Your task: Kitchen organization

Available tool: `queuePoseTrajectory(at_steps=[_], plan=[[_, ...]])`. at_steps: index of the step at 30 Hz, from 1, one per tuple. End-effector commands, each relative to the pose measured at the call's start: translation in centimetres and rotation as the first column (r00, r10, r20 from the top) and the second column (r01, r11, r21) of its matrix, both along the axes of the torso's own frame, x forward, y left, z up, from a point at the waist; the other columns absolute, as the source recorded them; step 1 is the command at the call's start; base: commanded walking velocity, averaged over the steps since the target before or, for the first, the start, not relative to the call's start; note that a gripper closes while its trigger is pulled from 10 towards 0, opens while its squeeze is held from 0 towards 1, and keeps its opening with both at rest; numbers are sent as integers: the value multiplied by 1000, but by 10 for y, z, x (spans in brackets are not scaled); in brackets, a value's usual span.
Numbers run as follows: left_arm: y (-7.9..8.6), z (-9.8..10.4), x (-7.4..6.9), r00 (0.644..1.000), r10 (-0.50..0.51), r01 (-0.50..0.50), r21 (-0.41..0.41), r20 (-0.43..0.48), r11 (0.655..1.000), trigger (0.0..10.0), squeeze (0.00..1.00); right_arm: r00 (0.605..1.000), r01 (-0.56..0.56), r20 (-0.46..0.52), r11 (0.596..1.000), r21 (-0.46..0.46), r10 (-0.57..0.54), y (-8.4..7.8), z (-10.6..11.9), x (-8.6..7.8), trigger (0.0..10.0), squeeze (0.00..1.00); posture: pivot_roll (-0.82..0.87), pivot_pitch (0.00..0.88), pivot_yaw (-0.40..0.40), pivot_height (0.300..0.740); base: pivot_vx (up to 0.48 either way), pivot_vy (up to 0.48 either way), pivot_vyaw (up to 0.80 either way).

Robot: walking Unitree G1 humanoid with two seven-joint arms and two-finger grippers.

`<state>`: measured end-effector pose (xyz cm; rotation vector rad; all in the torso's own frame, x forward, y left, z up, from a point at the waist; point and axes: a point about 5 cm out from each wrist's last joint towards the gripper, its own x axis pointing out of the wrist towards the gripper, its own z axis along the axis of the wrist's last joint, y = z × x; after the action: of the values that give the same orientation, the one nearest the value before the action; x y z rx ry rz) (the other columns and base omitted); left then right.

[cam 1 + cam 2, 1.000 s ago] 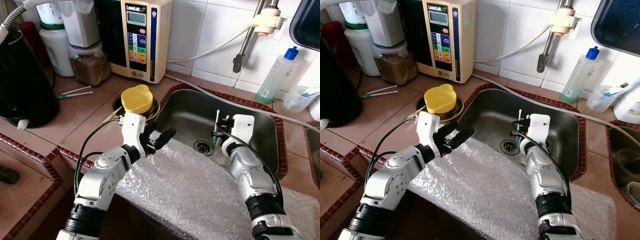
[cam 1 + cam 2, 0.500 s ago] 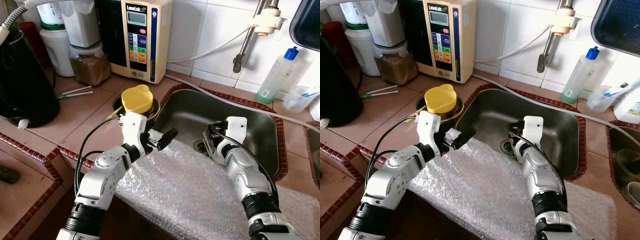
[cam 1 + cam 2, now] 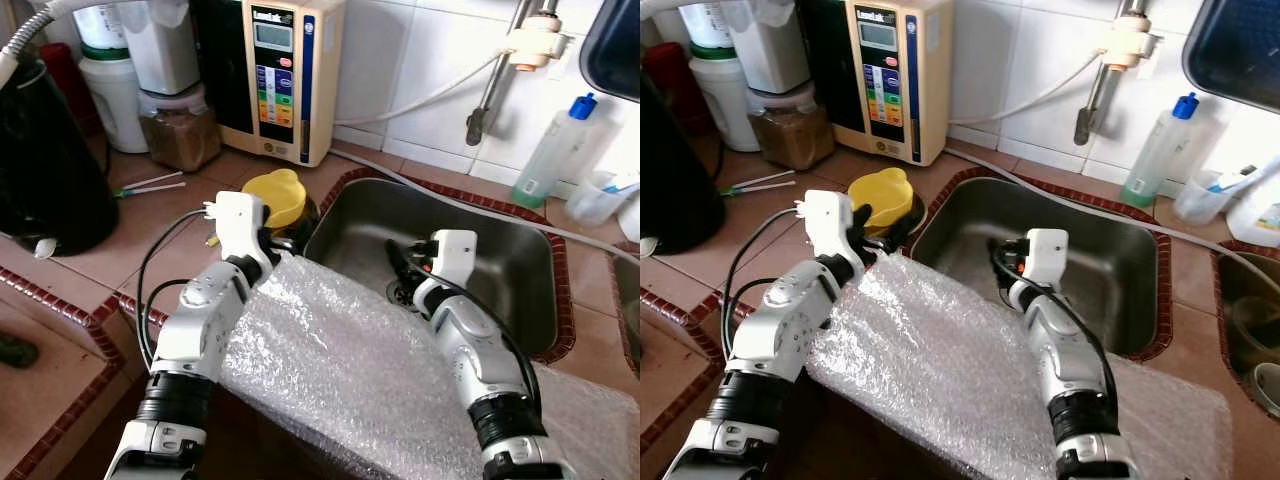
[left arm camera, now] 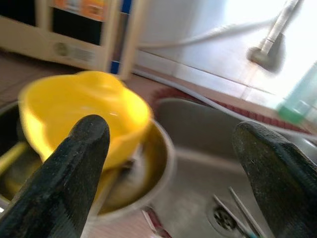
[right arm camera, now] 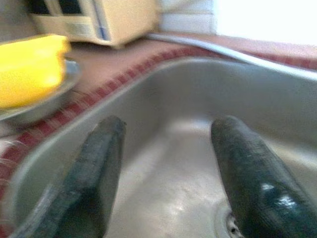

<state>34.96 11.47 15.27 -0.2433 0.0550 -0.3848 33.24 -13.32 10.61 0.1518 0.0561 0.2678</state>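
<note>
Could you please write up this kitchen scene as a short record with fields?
setting: tiled counter with a steel sink
left pincer: open, pointing at the yellow bowl
right pincer: open, over the sink
bowl: sits in a metal dish at the sink's left corner
bubble wrap: spread over the sink's front edge, under both arms
faucet: on the wall behind the sink
bottle: behind the sink, on the right
water unit: beige, against the wall behind the bowl
</note>
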Motion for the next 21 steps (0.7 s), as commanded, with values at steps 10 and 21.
queuePoseTrajectory(at_steps=[10,21], plan=[[2,10,7,999,36,-36,-26,29,999,10000,1000,997,-29,71,999,-34,32,4,11,-2,10000,1000,18,0,-20,740,0,0,0],[2,10,7,999,36,-36,-26,29,999,10000,1000,997,-29,71,999,-34,32,4,11,-2,10000,1000,18,0,-20,740,0,0,0]])
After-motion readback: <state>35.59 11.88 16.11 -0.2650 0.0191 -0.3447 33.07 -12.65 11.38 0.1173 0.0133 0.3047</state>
